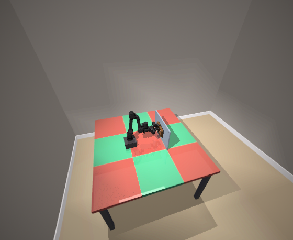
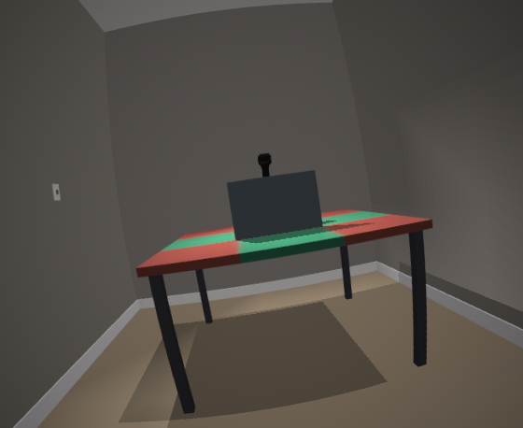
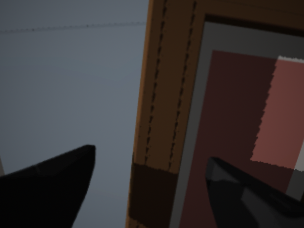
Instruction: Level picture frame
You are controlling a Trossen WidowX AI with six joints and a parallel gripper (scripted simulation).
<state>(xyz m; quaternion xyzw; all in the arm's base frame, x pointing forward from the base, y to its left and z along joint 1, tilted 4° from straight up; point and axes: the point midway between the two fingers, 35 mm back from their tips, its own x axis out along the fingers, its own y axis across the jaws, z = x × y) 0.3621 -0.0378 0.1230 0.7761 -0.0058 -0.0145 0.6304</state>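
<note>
The brown picture frame point(image 1: 161, 132) point(image 3: 165, 100) hangs on the grey-blue upright panel point(image 1: 166, 139) point(image 2: 275, 206) point(image 3: 75, 90). In the wrist view its top bar slopes down to the right and its left bar leans, so it looks tilted, left side higher. It holds a red picture with a pale border. The screw and the notched strip are hidden. My gripper point(image 1: 158, 127) point(image 3: 151, 160) is open, with one fingertip over the panel left of the frame's left bar and the other over the picture side. Whether the fingertips reach the bar's depth is unclear. The exterior view shows only the panel's back.
The black arm base point(image 1: 130, 142) stands on the red and green checkered table point(image 1: 112, 152) point(image 2: 378, 229), facing the panel. The panel stands upright across the table beyond the arm. The arm's raised elbow point(image 1: 131, 114) point(image 2: 264, 160) shows above the panel in the exterior view.
</note>
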